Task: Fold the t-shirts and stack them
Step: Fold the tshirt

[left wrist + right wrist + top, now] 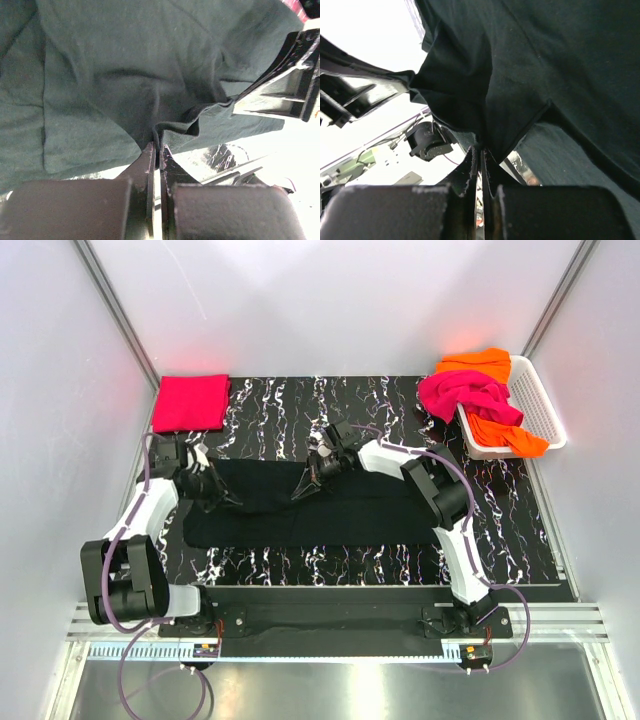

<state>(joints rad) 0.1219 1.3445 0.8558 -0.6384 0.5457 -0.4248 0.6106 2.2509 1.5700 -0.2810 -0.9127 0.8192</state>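
Note:
The black t-shirt (pixel 330 512) lies spread across the middle of the marbled table. My left gripper (pixel 225 498) is shut on its left part, pinching a fold of the cloth (pixel 125 90) between the fingertips (pixel 150 152). My right gripper (pixel 305 485) is shut on its upper middle edge, with cloth (pixel 530 70) hanging over the fingertips (pixel 475 155). A folded red-pink t-shirt (pixel 190 402) lies at the back left. A magenta t-shirt (pixel 468 397) and an orange t-shirt (pixel 490 365) hang over the white basket (pixel 540 405) at the back right.
White walls with metal posts enclose the table (pixel 300 400) on three sides. The arm bases sit on a black rail (pixel 330 605) along the near edge. The right gripper's body (pixel 285 85) shows in the left wrist view.

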